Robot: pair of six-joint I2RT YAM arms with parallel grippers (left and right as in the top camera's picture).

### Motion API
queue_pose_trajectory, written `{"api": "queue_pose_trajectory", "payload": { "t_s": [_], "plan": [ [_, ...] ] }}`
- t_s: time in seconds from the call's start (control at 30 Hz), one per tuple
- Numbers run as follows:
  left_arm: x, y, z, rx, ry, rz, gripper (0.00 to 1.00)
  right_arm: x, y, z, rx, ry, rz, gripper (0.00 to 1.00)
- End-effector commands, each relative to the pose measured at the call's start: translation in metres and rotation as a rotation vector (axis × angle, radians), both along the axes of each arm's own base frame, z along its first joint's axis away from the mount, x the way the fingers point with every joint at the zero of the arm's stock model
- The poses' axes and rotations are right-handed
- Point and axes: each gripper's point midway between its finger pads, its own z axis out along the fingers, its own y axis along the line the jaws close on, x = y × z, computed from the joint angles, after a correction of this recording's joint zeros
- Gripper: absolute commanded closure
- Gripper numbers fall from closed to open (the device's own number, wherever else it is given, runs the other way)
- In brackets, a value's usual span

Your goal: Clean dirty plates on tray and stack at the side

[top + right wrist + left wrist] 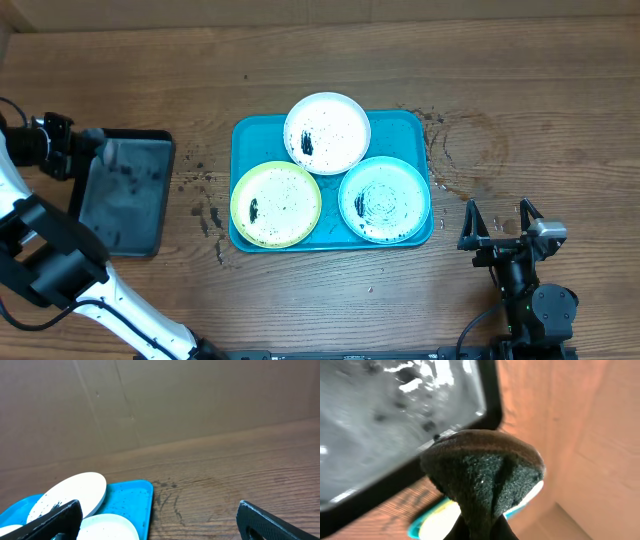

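Left tool (98, 137) clamped on a dark sponge (485, 480) over the black tray (125, 205). Right tool (497, 210) is wide apart, plates (327, 132) to its left.

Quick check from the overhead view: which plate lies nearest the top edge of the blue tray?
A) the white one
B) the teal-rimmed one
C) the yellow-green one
A: in the overhead view the white plate lies at the top edge of the tray, while the yellow-green plate lies lower left and the teal-rimmed plate lower right.
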Motion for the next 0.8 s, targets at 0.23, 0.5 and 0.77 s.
{"api": "queue_pose_trajectory", "payload": {
  "t_s": [0.23, 0.5, 0.77],
  "plan": [
    [0.008, 0.004, 0.046, -0.282, -0.083, 0.220, 0.96, 0.000, 0.000, -0.001, -0.007, -0.006, -0.001, 0.00],
    [-0.023, 0.004, -0.008, -0.037, 0.113, 0.079, 0.96, 0.000, 0.000, -0.001, -0.007, -0.006, -0.001, 0.00],
    [-0.024, -0.014, -0.022, -0.054, 0.069, -0.018, 0.96, 0.000, 0.000, -0.001, -0.007, -0.006, -0.001, 0.00]
  ]
}}
